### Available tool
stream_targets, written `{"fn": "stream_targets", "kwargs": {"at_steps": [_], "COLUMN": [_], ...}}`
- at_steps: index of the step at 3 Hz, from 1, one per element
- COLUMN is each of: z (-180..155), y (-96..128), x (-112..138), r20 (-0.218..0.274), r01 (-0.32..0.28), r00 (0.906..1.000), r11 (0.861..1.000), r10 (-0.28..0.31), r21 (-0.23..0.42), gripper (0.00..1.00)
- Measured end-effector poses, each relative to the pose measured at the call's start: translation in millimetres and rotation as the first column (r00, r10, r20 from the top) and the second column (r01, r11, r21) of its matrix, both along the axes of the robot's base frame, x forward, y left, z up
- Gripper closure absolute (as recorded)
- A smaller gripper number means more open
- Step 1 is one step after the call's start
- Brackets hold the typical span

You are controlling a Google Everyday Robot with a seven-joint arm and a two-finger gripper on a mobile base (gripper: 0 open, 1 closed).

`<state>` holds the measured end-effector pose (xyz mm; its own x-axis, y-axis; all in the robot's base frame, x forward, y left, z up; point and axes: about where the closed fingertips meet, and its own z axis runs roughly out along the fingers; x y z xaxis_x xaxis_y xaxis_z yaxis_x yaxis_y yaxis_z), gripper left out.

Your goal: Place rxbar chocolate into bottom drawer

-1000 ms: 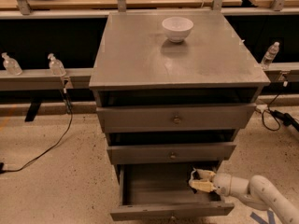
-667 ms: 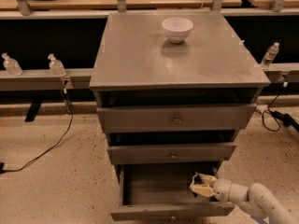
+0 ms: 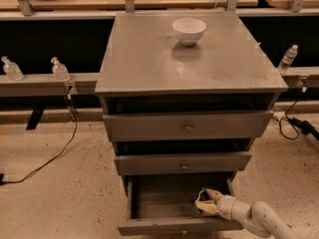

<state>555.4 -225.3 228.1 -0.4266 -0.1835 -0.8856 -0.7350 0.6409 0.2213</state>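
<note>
Grey desk (image 3: 149,59) with three drawers. The bottom drawer (image 3: 149,227) is pulled open. The robot arm (image 3: 251,217) enters from lower right. A white bowl (image 3: 189,31) stands on the desk top, toward the rear. The pincer (image 3: 204,203) is inside the bottom drawer, at its right side; it is slightly open. The rxbar chocolate cannot be made out, in the pincer or in the drawer.

A white bowl (image 3: 189,30) sits near the back of the grey desk (image 3: 149,63). Two small clear bottles (image 3: 60,69) stand on the rail (image 3: 35,83) at left, a third bottle (image 3: 288,58) at right. A black cable (image 3: 52,158) trails over the speckled floor (image 3: 60,203). The claw (image 3: 203,203) hangs low at the desk's front right.
</note>
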Motion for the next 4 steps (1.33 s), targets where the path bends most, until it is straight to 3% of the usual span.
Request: {"fn": "stream_targets", "kwargs": {"at_steps": [1, 2, 3, 4], "z": [-9, 2, 3, 2], "y": [17, 39, 42, 45], "x": [8, 21, 22, 22], "r20": [0.007, 0.017, 0.017, 0.016], "r01": [-0.031, -0.089, -0.094, -0.097], "r00": [0.9995, 0.9959, 0.9954, 0.995], "r11": [0.999, 0.995, 0.995, 0.994], "r10": [0.032, 0.089, 0.095, 0.098], "r21": [-0.019, -0.045, -0.044, -0.042], "gripper": [0.59, 0.35, 0.12, 0.0]}}
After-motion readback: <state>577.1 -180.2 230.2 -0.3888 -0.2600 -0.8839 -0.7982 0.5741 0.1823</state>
